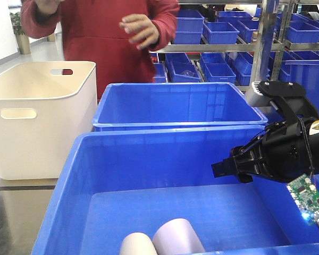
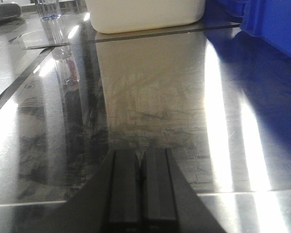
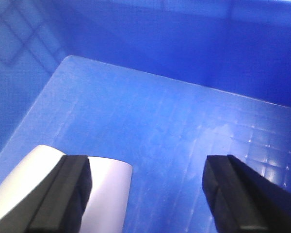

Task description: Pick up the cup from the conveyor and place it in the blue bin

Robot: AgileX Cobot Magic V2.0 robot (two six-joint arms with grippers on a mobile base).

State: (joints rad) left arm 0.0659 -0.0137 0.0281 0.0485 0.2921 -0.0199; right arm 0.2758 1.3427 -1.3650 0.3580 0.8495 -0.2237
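The blue bin fills the front view, and my right gripper hangs inside it at the right, jaws wide open and empty. A cream cup and a pale lilac cup lie on their sides on the bin floor at the near edge: one, another. In the right wrist view the gripper is above the bin floor, with a cup lying under and behind the left finger, not gripped. My left gripper is shut and empty over a glossy reflective surface. The conveyor's green belt is not plainly in view.
A second blue bin stands behind the first. A cream-white tub with handle slots is at the left, also in the left wrist view. A person in red stands behind. Shelves of small blue bins are at the back right.
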